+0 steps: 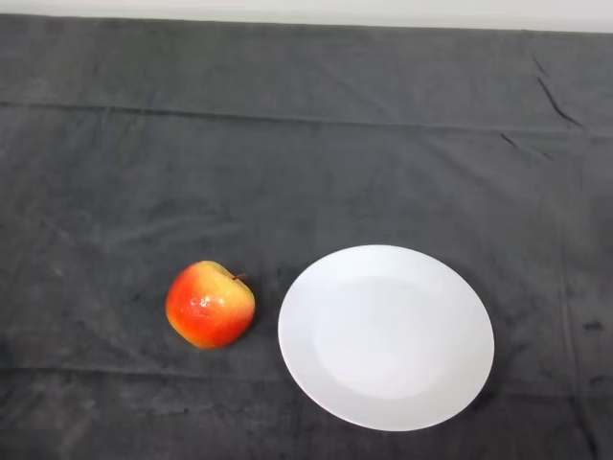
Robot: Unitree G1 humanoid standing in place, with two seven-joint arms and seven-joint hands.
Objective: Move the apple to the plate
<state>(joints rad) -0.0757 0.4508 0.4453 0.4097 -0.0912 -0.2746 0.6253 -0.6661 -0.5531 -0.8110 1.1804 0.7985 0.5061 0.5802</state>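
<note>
Apple [210,305] sits on the dark cloth [287,144], lower left of centre, stem up and leaning a bit toward the plate [326,287]. Red-yellow, glossy, roughly round so no real long axis to line up on. Plate is white, bare, lying flat just to the apple's right; a narrow strip of cloth shows between them, not touching.

No hand or arm in the frame, so finger state can't be told. Task not started: apple is on the cloth, not the plate.

Key relation: the apple lies on the left side of the table, the side the left arm would enter from, and the plate is past it to the right. So, as a guess, the reach meets the apple first, then a short carry rightward lands it on the plate. Round fruit could roll when released on the flat plate.
</note>
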